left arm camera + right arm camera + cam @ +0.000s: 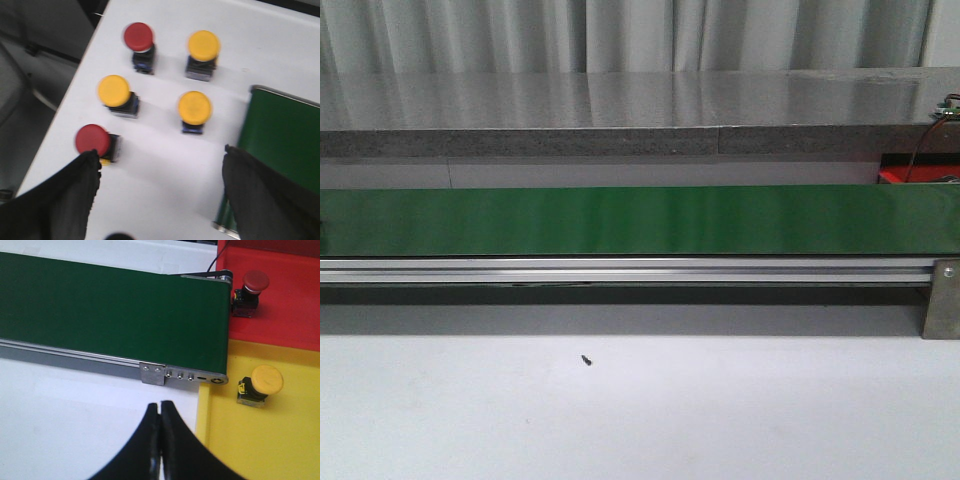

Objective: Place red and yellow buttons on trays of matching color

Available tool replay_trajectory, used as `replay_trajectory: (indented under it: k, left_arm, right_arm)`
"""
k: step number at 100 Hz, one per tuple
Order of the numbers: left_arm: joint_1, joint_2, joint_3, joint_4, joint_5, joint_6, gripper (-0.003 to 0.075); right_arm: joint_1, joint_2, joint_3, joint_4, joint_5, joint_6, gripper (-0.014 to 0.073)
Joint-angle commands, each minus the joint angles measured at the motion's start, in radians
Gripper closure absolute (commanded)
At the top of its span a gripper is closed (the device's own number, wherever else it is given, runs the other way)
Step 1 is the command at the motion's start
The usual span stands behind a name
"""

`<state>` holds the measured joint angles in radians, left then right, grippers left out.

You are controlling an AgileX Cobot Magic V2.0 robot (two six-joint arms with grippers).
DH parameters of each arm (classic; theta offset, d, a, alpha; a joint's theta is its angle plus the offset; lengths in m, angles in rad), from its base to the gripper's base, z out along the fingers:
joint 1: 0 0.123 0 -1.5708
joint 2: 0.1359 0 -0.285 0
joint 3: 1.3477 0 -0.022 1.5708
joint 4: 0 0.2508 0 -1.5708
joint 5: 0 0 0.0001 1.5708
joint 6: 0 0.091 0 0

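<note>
Conveyor belt [640,220], green, is spanning the whole front view above the white table [640,420], with a small dark screw [586,359] lying alone on the table in front of it; neither arm is showing in that view. Right wrist view: belt end is sitting just ahead of the right gripper [160,407], whose fingers are pressing together with nothing between them. Yellow tray [265,440] is lying just beside that gripper, and the red tray [280,305] is lying beyond it, touching its far edge. One yellow button [262,384] is standing upright in the yellow tray, close to the belt end; one red button [251,287] is standing in the red tray, also beside the belt end. Left wrist view: left gripper [160,160] is hanging spread wide, gripping nothing, over five buttons on the table. Nearest red button [95,141] is sitting right at one fingertip [87,160]; contact unclear, frame blurred. Ahead of the gripper are standing two yellow buttons [116,94] [195,110], then a second red button [140,42] and a third yellow button [203,50] farthest out.
</note>
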<state>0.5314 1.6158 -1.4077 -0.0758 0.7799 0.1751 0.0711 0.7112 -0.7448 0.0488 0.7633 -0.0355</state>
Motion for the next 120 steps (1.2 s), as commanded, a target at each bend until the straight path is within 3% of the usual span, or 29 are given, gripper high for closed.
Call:
replay_trajectory:
  k: [1,22,63,120]
  left_arm:
    - [0.055,-0.018,-0.035,0.008,-0.073,0.000,0.0212]
    - [0.113,0.082,-0.046,0.010,-0.112,0.000,0.0212]
    - [0.113,0.273,-0.131,0.029,-0.131,0.000,0.0215]
    - [0.113,0.376,-0.131,0.014,-0.191,0.000,0.0216]
  right_arm:
    - [0.001,-0.004,-0.023,-0.011,-0.066,-0.004,0.0662]
    - [0.001,-0.004,-0.023,-0.011,-0.066,-0.004,0.0662]
    - [0.001,-0.004,-0.023,-0.011,-0.066,-0.004,0.0662]
    - [0.001,-0.004,-0.023,-0.011,-0.066,-0.004,0.0662]
